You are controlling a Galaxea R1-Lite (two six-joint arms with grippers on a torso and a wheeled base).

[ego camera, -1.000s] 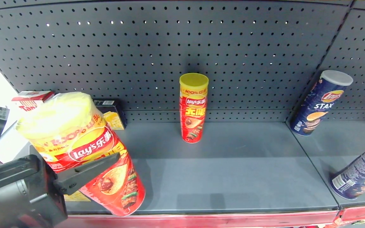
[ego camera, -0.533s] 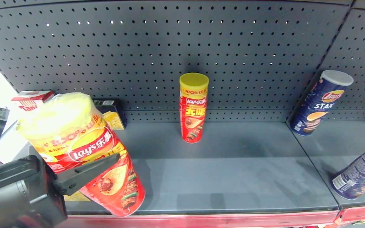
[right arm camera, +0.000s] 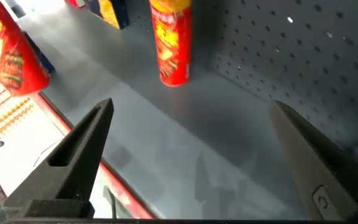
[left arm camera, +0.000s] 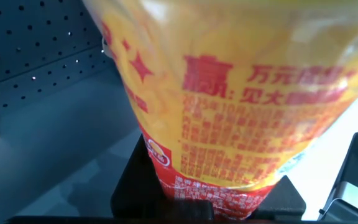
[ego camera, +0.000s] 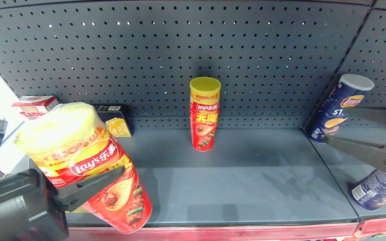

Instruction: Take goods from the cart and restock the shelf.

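My left gripper [ego camera: 92, 182] is shut on a red chips can with a yellow lid [ego camera: 85, 160], held tilted over the front left corner of the grey shelf [ego camera: 246, 187]. In the left wrist view the same can [left arm camera: 229, 93] sits between the dark fingers [left arm camera: 135, 183]. A matching can [ego camera: 204, 113] stands upright at the back middle of the shelf. My right gripper [ego camera: 333, 124] is at the right end of the shelf, open and holding nothing. In the right wrist view its spread fingers [right arm camera: 79, 162] frame the standing can [right arm camera: 169, 40]; the held can [right arm camera: 14, 53] is beyond the left finger.
A blue chips can [ego camera: 338, 110] stands at the back right, behind the right gripper, and another blue can [ego camera: 377, 190] stands nearer the front at the right edge. A red-white box [ego camera: 34, 105] and a dark box [ego camera: 116, 118] sit at the back left. A pegboard wall [ego camera: 179, 50] closes the back.
My right gripper has come into the head view from the right, open, in front of the blue cans. The left gripper and its can have barely moved.
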